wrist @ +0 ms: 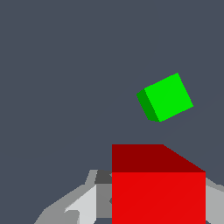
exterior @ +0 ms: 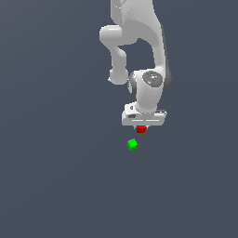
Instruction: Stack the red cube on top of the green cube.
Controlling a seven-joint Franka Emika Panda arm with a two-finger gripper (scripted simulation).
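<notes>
Gripper: clamped on red cube. Green cube: nearby, skewed. I'd risk an off-centre drop toppling it.

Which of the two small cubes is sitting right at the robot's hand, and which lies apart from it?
The red cube sits directly under the hand, between its fingers. The green cube lies apart, untouched.
</notes>
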